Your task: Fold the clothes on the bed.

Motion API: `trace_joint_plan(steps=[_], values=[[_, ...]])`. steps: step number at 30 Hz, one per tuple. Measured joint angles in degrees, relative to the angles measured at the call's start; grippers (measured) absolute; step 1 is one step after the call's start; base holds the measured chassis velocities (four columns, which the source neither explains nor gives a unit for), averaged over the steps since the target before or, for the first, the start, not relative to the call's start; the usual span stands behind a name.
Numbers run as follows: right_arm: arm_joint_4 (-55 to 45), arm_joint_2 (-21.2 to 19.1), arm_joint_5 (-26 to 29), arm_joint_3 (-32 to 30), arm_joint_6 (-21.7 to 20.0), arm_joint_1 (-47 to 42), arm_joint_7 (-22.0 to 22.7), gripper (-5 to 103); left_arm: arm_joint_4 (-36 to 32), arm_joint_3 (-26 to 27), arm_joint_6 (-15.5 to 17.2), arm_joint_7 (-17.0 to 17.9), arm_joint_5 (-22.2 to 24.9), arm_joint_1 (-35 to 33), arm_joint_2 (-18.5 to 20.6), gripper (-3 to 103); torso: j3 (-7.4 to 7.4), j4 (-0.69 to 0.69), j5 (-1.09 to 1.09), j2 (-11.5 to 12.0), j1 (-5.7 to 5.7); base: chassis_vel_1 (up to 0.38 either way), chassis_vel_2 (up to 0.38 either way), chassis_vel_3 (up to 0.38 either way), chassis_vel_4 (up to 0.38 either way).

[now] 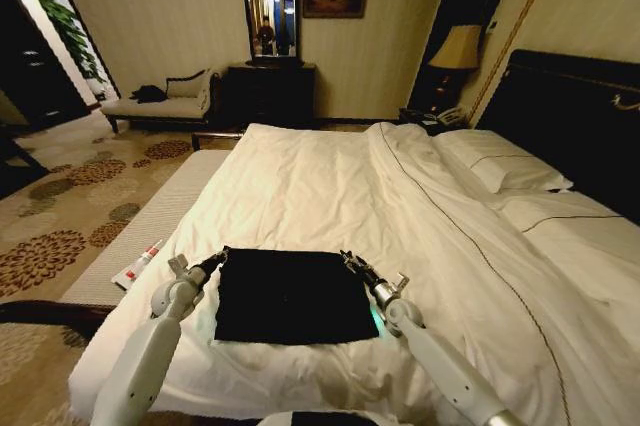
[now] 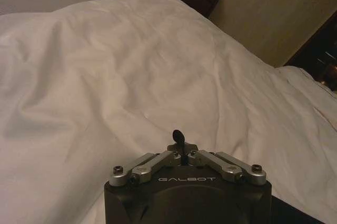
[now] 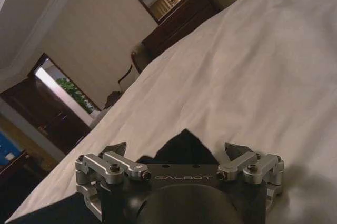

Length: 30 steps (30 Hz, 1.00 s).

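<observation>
Claws flank the black T-shirt (image 1: 293,296) on the bed (image 1: 330,196): left claw (image 1: 215,262) pinches its far corner, right claw (image 1: 349,260) spread wide beside the opposite corner, likely for folding.

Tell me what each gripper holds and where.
The left gripper pinches the black T-shirt at its far left corner. The right gripper, open, sits at the far right corner, gripping nothing.

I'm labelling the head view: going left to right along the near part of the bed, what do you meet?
Padded bench → left gripper → black T-shirt → right gripper → bare white duvet.
</observation>
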<state>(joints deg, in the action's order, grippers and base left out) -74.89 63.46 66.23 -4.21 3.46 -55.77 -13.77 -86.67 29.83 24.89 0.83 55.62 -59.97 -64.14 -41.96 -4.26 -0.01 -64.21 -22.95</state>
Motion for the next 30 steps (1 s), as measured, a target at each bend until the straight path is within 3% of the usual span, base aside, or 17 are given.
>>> trace_joint_plan(steps=[4,6,7,9,12,13,15,19,20,28,30], values=[[1.3,0.1,-0.3,0.2,0.1,0.1,-3.6,94,0.0,0.1,0.0,0.0,0.1,0.1,0.4,0,0.00,-0.01,0.00,0.0,0.00,0.000,0.000,0.000,0.000],[2.0,0.0,-0.4,0.2,0.4,0.0,-7.5,84,0.0,0.2,-0.1,0.0,0.1,0.1,0.7,0,0.00,0.00,0.01,0.0,0.00,0.000,0.000,0.000,0.000],[2.3,0.0,-0.4,0.1,0.4,-0.1,-8.8,84,0.0,0.3,-0.1,0.0,0.1,0.1,0.7,0,0.00,0.00,0.01,0.0,0.00,0.000,0.000,0.000,0.000],[2.5,-0.1,-0.5,0.1,0.5,-0.1,-9.9,73,0.0,0.3,-0.2,0.0,0.1,0.2,0.7,0,0.00,0.00,0.01,0.0,0.00,0.000,0.000,0.000,0.000],[2.8,-0.2,-0.6,0.0,0.7,-0.1,-11.4,67,0.0,0.3,-0.2,0.0,0.1,0.2,0.8,0,0.00,0.00,0.01,0.0,0.00,0.000,0.000,0.000,0.000],[2.9,-0.2,-0.7,0.0,0.9,-0.1,-11.9,57,0.0,0.3,-0.2,0.0,0.1,0.2,0.8,0,0.00,0.00,0.01,0.0,0.00,0.000,0.000,0.000,0.000],[3.0,-0.2,-0.7,-0.1,1.2,0.0,-12.3,57,0.0,0.3,-0.3,0.0,0.1,0.3,0.7,0,0.00,0.00,0.01,0.0,0.00,0.000,0.000,0.000,0.000],[3.4,0.2,-0.7,0.0,1.9,0.4,-13.7,35,0.2,-0.1,-0.5,0.0,-0.3,0.6,0.4,0,0.00,0.01,0.01,0.0,0.00,0.000,0.000,0.000,0.000],[3.4,0.2,-0.7,0.0,1.9,0.4,-13.7,35,0.2,-0.1,-0.5,0.0,-0.3,0.6,0.4,0,0.00,0.01,0.01,0.0,0.00,0.000,0.000,0.000,0.000],[2.3,0.5,0.8,-1.9,4.7,0.0,-14.2,4,0.2,0.4,-1.0,-0.3,0.0,0.7,0.4,0,0.00,0.00,0.01,0.0,0.00,0.000,0.000,0.000,0.000],[0.0,0.3,2.9,-3.4,5.5,-1.0,-14.2,2,-0.2,1.1,-1.3,-0.5,0.9,0.8,0.4,0,0.00,0.01,0.01,0.0,0.00,0.000,0.000,0.000,0.000]])
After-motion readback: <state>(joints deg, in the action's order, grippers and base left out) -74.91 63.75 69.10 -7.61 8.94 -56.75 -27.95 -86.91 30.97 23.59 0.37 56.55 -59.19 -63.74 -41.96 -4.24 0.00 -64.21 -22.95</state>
